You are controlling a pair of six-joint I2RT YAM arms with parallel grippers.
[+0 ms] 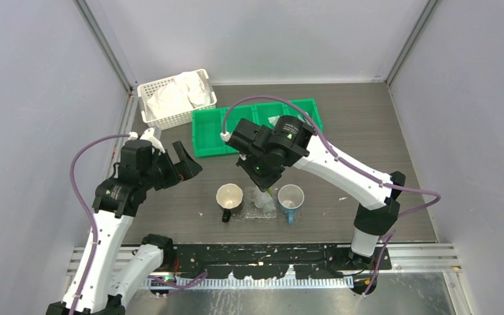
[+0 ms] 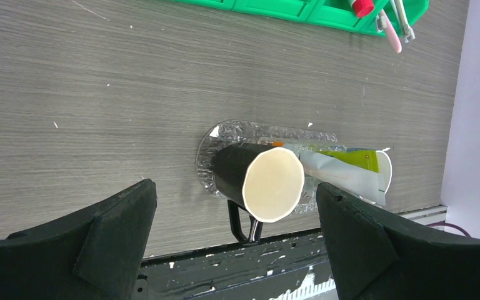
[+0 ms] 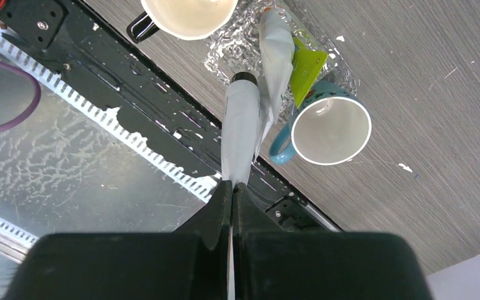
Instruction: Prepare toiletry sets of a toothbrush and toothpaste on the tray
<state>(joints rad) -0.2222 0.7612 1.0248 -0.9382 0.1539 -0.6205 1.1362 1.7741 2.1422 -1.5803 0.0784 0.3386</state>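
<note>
Right gripper [image 3: 232, 194]: fingers are pressing together on the flat tail of a pale grey tube [image 3: 240, 125], with no gap showing between them.
Pale grey tube: it is hanging cap-first from the fingers, its black cap pointing at the near edge of the tray [image 3: 237, 44]. Whether the cap is touching the tray cannot be told.
Tray: clear and crinkled, it is lying on the wooden table [image 2: 100, 94] close to the arms' base rail, carrying a mug at each end.
White tube [image 3: 276, 56]: it is lying on the tray between the two mugs.
Yellow-green tube [image 3: 306, 67]: only a flat end is showing, and it is touching the white tube and reaching towards the blue mug [image 3: 331, 128].
Black mug [image 2: 250, 178]: it is standing on the left end of the tray, showing a cream inside and nothing in it.
Blue mug: it is standing at the right end, showing a white inside.
Left gripper [image 2: 234, 192]: fingers are standing wide apart and holding nothing, hovering over bare table left of the tray.
Green bin [image 1: 210, 134]: it is sitting beyond the tray, with a pink toothbrush [image 2: 390, 34] and a red-capped item [image 2: 362, 6] lying in its right end.
White lattice basket [image 1: 154, 118]: it is sitting at the far left, holding white things.
</note>
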